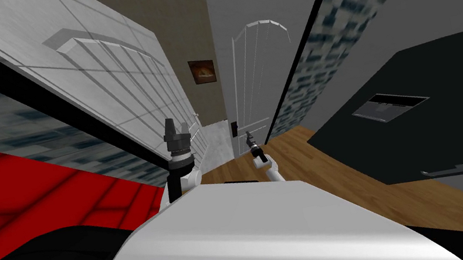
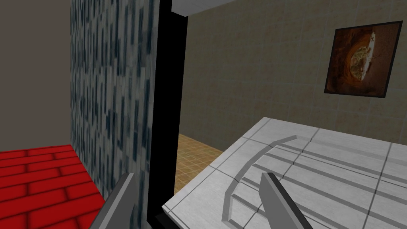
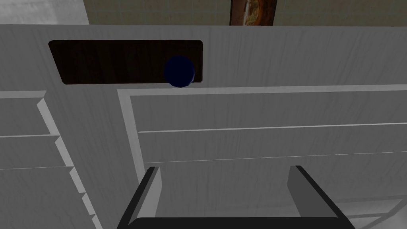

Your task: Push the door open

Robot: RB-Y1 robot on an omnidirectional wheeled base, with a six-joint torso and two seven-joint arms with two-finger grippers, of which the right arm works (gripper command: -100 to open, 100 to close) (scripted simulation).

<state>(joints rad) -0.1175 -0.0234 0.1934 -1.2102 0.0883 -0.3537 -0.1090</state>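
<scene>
**Head view.** You have two white panelled leaves ahead. The left leaf [image 1: 95, 72] stands angled well away, just beside your left gripper [image 1: 176, 124]. The door [image 1: 252, 86] you want is the one with the dark plate [image 1: 234, 130]. It is straight ahead of the right gripper [image 1: 250, 135], which sits low, near that plate. I judge it is placed there so a push lands far from the hinges. A picture [image 1: 203, 71] on the far wall shows in the gap between the leaves. The dark mass [image 1: 457, 97] to your right, with a pale inset, is hard to name.

**Left wrist view.** Your left gripper [image 2: 197, 175] has its fingers spread and holds nothing. One finger lies against the patterned wall [image 2: 111, 99], the other over the left leaf [image 2: 318, 167], with the black frame [image 2: 167, 119] between them. I'd say this arm is only parked. You cannot tell whether it touches the leaf, and the foot of the frame is cut off.

**Right wrist view.** The right gripper [image 3: 224, 168] faces the door [image 3: 258, 111] squarely and close, fingers parted and empty, which suits a flat push. The dark knob [image 3: 179, 71] on its plate [image 3: 111, 61] lies beyond the fingertips, by the door's free edge. Past that edge the picture [image 3: 253, 6] peeks out. Whether the tips already touch the panel is unclear, and what lies behind the door is hidden.
</scene>
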